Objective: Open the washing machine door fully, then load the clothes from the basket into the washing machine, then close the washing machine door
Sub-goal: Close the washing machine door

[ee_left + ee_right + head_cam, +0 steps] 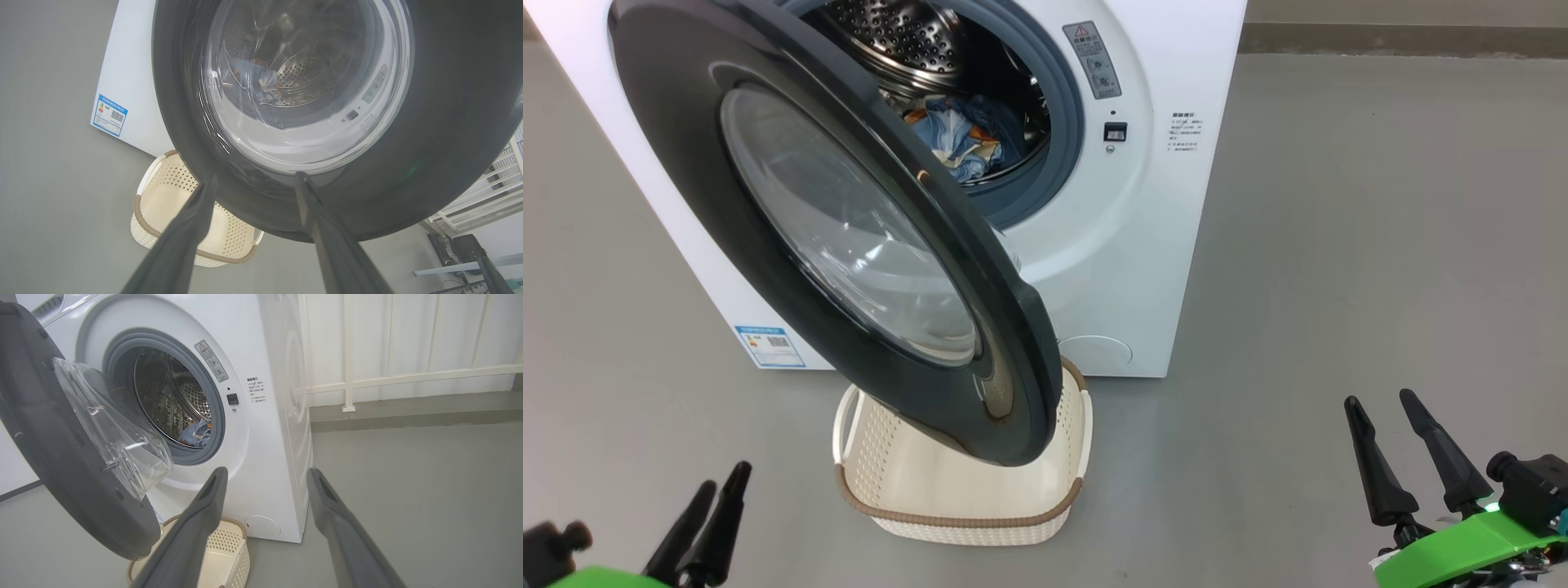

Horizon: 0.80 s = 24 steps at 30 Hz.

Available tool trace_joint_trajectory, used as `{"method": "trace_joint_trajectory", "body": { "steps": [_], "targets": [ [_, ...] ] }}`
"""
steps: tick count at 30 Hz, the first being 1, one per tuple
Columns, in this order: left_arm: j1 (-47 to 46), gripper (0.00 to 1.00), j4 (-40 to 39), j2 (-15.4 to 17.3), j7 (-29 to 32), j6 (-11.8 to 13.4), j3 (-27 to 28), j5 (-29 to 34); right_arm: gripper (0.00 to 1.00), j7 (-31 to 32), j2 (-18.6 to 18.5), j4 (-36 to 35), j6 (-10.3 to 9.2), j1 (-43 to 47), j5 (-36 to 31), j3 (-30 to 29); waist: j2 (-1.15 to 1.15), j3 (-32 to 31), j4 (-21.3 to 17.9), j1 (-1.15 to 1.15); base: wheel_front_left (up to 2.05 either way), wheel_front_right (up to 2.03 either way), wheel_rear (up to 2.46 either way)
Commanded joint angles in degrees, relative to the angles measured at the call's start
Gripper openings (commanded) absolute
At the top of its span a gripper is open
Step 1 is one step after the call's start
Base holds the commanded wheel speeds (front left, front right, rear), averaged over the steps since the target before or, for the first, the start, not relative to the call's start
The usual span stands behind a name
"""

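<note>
Hovering low, my left gripper [726,477] and right gripper [1379,398] both have fingers apart, holding nothing. Past them the basket [964,520] looks empty under the half-open washing machine door [849,229]. Beyond, the clothes [960,139] lie near the drum lip, so I judge closing could pinch fabric in the gasket [1068,106].

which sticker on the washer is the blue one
The blue label low at the front left corner of the washing machine; the grey warning sticker sits high beside the drum opening.
</note>
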Motion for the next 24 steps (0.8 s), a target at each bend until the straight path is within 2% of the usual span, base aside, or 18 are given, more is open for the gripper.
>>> {"method": "trace_joint_trajectory", "body": {
  "steps": [1, 4, 7, 9, 13, 15, 16, 17, 19, 24],
  "targets": [
    [-1.4, 1.0, -0.1, 2.2, -3.2, -0.3, 1.6, 1.7, 1.0, -0.5, -1.3, -1.3, 0.3, -0.2, -0.8, 1.0, 0.0, 0.0, 0.0, 0.0, 0.0, 0.0, 0.0],
    [-1.5, 1.0, 1.6, 2.9, -8.4, -0.3, -1.3, 5.3, 1.0, -0.5, -1.2, -1.2, 0.3, -0.2, -0.8, 0.9, 0.0, 0.0, 0.1, 0.0, 0.0, 0.0, 0.0],
    [-2.2, 1.0, 3.6, 3.0, -10.8, -0.3, -3.9, 9.9, 1.0, -0.5, -1.1, -1.1, 0.3, -0.1, -0.8, 0.9, 0.0, 0.0, 0.2, 0.0, 0.0, 0.0, 0.0],
    [-2.8, 1.0, 5.0, 2.6, -11.3, -0.3, -3.5, 13.2, 1.0, -0.5, -1.1, -1.1, 0.3, -0.1, -0.8, 0.9, 0.0, 0.0, 0.2, 0.0, 0.0, 0.0, 0.0],
    [-2.7, 1.0, 5.1, -1.1, -11.4, -0.3, 3.0, 23.6, 1.0, -0.5, -0.9, -1.2, 0.3, 0.0, -0.8, 0.5, 0.0, 0.1, 0.4, 0.0, 0.0, 0.0, 0.0],
    [-2.3, 1.0, 4.7, -2.2, -11.4, -0.3, 4.7, 26.1, 1.0, -0.5, -0.9, -1.2, 0.3, 0.0, -0.9, 0.5, 0.0, 0.1, 0.4, 0.0, 0.0, 0.0, 0.0],
    [-1.8, 1.0, 4.3, -3.2, -11.4, -0.3, 6.6, 28.9, 1.0, -0.5, -0.9, -1.2, 0.3, 0.0, -0.8, 0.4, 0.0, 0.1, 0.4, 0.0, 0.0, 0.0, 0.0],
    [-0.8, 1.0, 3.4, -5.3, -11.4, -0.3, 9.6, 34.5, 1.0, -0.5, -0.8, -1.2, 0.3, 0.0, -0.8, 0.3, 0.0, 0.2, 0.4, 0.0, 0.0, 0.0, 0.0],
    [0.2, 1.0, 2.5, -7.4, -11.4, -0.3, 12.7, 39.6, 1.0, -0.5, -0.7, -1.2, 0.3, 0.0, -0.9, 0.3, 0.0, 0.2, 0.4, 0.0, 0.0, 0.0, 0.0],
    [2.8, 1.0, 1.3, -11.7, -11.4, -0.3, 16.9, 47.5, 1.0, -0.5, -0.6, -1.1, 0.3, -0.2, -0.9, 0.3, 0.0, 0.3, 0.2, 0.0, 0.0, 0.0, 0.0]
  ]
}}
